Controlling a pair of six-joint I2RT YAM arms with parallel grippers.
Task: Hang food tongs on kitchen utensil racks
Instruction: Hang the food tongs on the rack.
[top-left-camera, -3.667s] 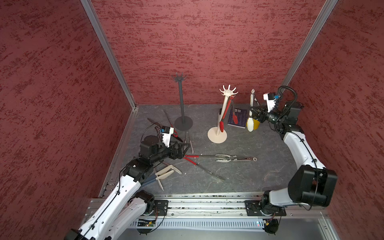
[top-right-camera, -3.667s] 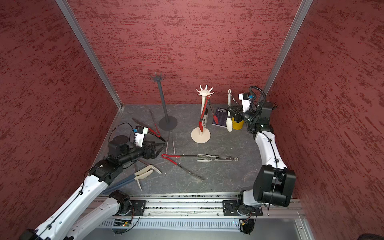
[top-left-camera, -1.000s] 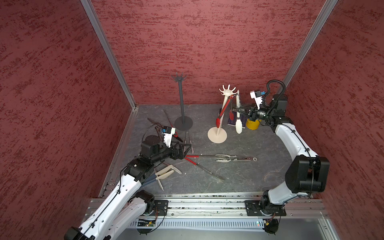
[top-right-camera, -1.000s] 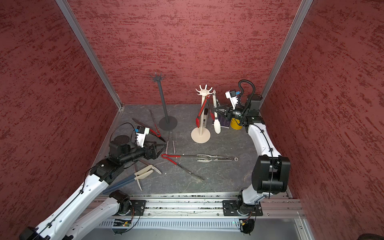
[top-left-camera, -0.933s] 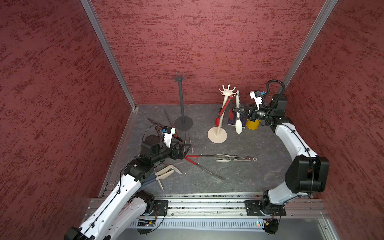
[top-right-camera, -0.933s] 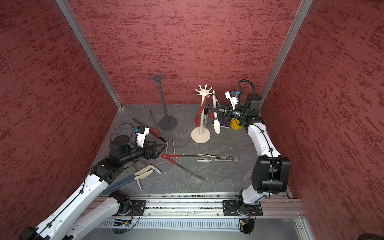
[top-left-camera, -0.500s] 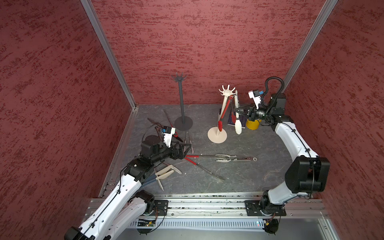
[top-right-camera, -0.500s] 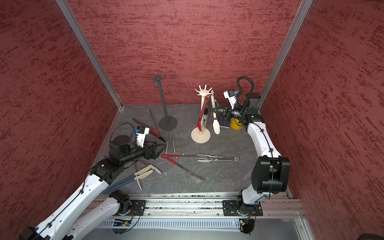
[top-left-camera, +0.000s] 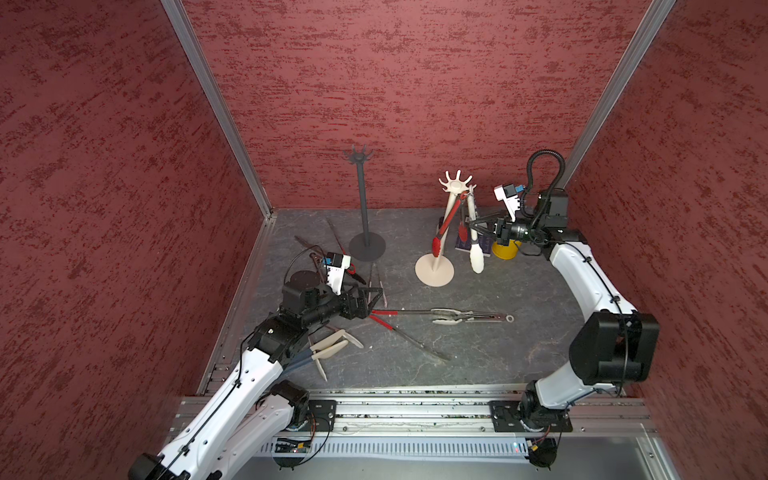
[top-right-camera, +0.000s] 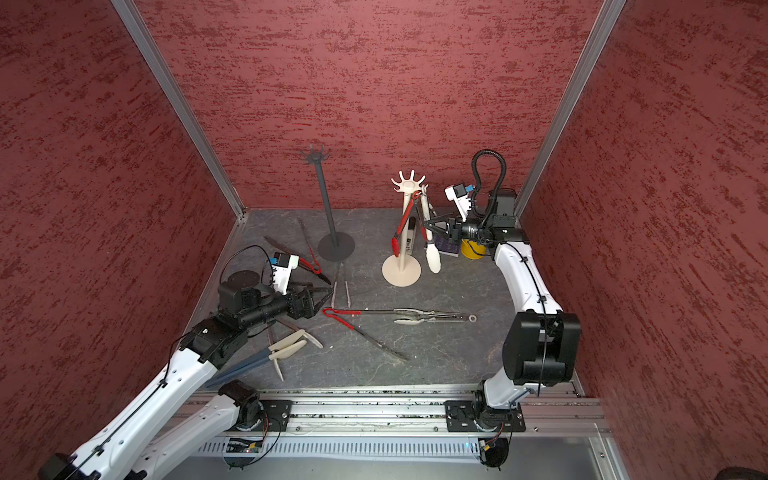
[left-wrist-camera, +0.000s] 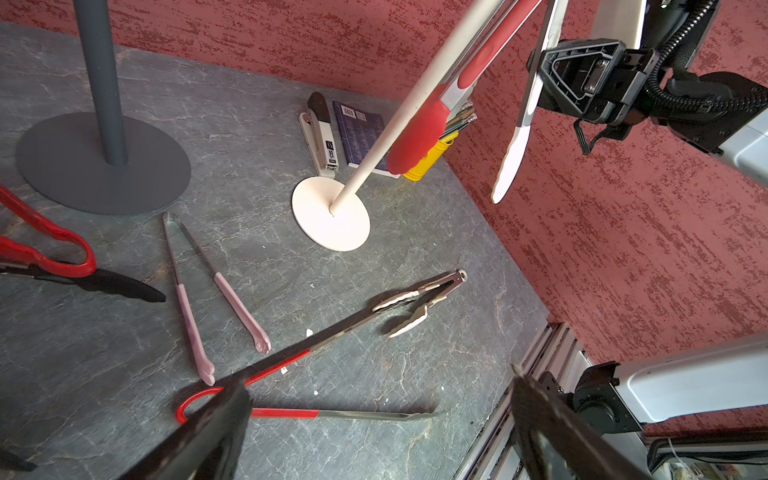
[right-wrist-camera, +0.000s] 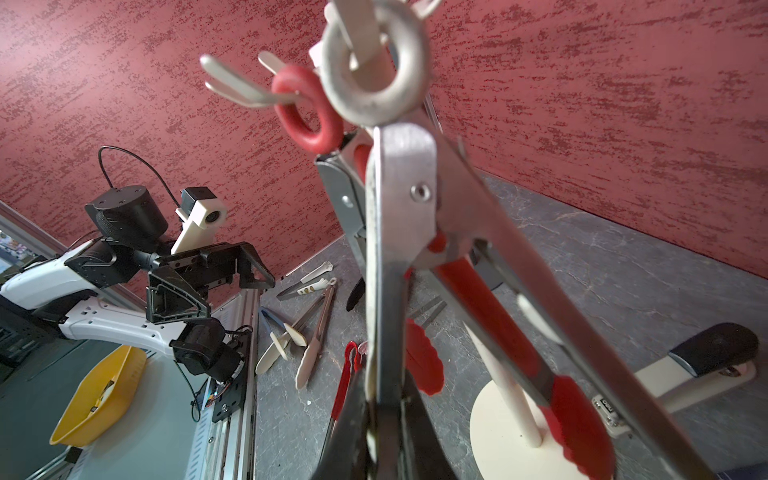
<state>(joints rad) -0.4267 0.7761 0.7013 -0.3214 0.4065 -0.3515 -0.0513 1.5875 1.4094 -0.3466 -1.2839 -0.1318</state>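
Nearest me, the left gripper (top-left-camera: 370, 300) hangs with jaws spread wide above the loose tongs (top-left-camera: 409, 311) strewn on the table, holding nothing. Further back on the right, the right gripper (top-left-camera: 473, 225) is clamped on the white-tipped tongs (top-left-camera: 477, 257). Their ring looks threaded over a hook of the cream rack (top-left-camera: 434, 272), beside the red tongs (top-left-camera: 437, 246). Letting go before the ring seats would drop them, and a sideways shove could topple the rack. The dark grey rack (top-left-camera: 365, 208) stands far left, its hooks bare.

On the cream rack (top-left-camera: 428, 275) hang white-tipped tongs (top-left-camera: 476, 254) and red tongs (top-left-camera: 437, 245); other tongs (top-left-camera: 446, 316) lie flat near the grey rack (top-left-camera: 368, 248).
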